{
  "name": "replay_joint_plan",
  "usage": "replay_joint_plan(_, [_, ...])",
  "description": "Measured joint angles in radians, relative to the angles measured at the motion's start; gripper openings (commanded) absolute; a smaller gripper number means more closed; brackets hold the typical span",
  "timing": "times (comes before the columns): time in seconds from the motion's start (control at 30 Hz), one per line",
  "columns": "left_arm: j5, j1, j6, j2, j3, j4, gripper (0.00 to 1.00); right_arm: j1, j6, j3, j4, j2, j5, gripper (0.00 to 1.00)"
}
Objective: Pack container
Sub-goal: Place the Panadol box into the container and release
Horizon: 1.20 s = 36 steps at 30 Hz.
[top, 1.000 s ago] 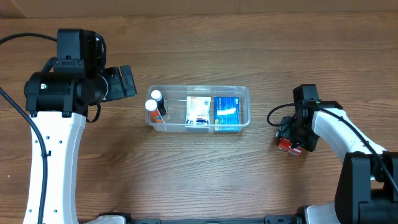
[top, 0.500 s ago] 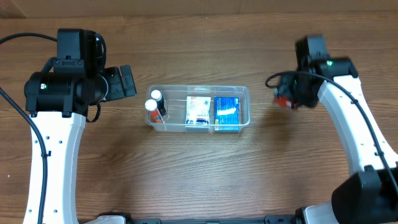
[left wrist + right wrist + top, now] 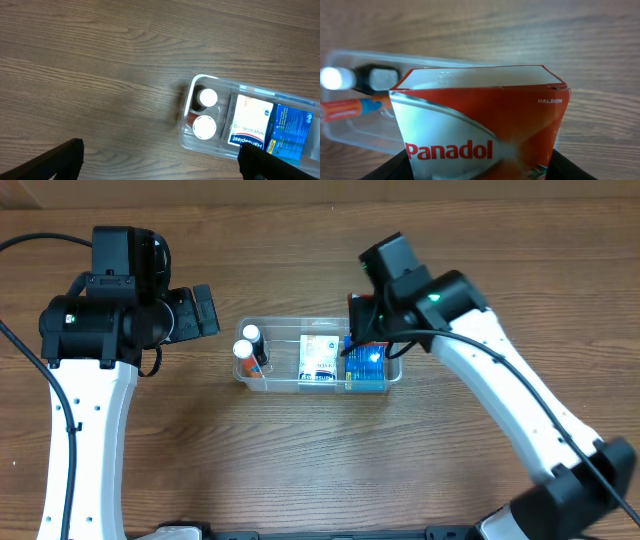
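The clear plastic container (image 3: 392, 330) lies mid-table and holds two white-capped bottles (image 3: 247, 345), a white Hansaplast box (image 3: 319, 358) and a blue box (image 3: 366, 363). It also shows in the left wrist view (image 3: 186, 131). My right gripper (image 3: 362, 320) is shut on a red and silver Panadol box (image 3: 480, 125) and holds it over the container's right end. The container (image 3: 350, 132) lies behind the box in the right wrist view. My left gripper (image 3: 160, 165) is open and empty, over bare table left of the container.
The wooden table (image 3: 300, 460) surrounds the container on all sides. The left arm's body (image 3: 100, 320) stands left of the container. The right arm (image 3: 500, 390) reaches in diagonally from the lower right.
My right gripper has carried the Panadol box from the table at the right, up and leftward, to above the container's right end. The left arm has not moved.
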Motion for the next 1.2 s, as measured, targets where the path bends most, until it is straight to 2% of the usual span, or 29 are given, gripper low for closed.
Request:
replay_joint_plan(0.2, [0.000,0.000,0.000,0.000,0.000,-0.001,1.00,0.000,0.017,-0.057,0.005,0.138,-0.001,0.65])
replay_joint_plan(0.4, [0.000,0.000,0.000,0.000,0.000,-0.001,1.00,0.000,0.019,-0.082,0.009,0.167,0.000,0.66])
replay_joint_plan(0.57, [0.000,0.000,0.000,0.000,0.000,-0.001,1.00,0.000,0.021,-0.082,0.018,0.167,0.000,0.89])
replay_joint_plan(0.63, [0.000,0.000,0.000,0.000,0.000,-0.001,1.00,0.000,0.024,-0.082,0.018,0.167,0.000,0.92])
replay_joint_plan(0.87, [0.000,0.000,0.000,0.000,0.000,-0.001,1.00,0.000,0.023,-0.082,0.025,0.167,0.000,0.92])
replay_joint_plan(1.0, [0.000,0.000,0.000,0.000,0.000,-0.008,1.00,0.000,0.023,-0.078,0.027,0.167,0.023,0.96])
replay_joint_plan(1.07, [0.000,0.000,0.000,0.000,0.000,-0.013,1.00,-0.002,0.021,-0.050,0.029,0.166,0.042,1.00])
replay_joint_plan(1.2, [0.000,0.000,0.005,0.000,0.000,-0.012,1.00,-0.029,0.012,0.032,0.079,0.116,0.062,1.00])
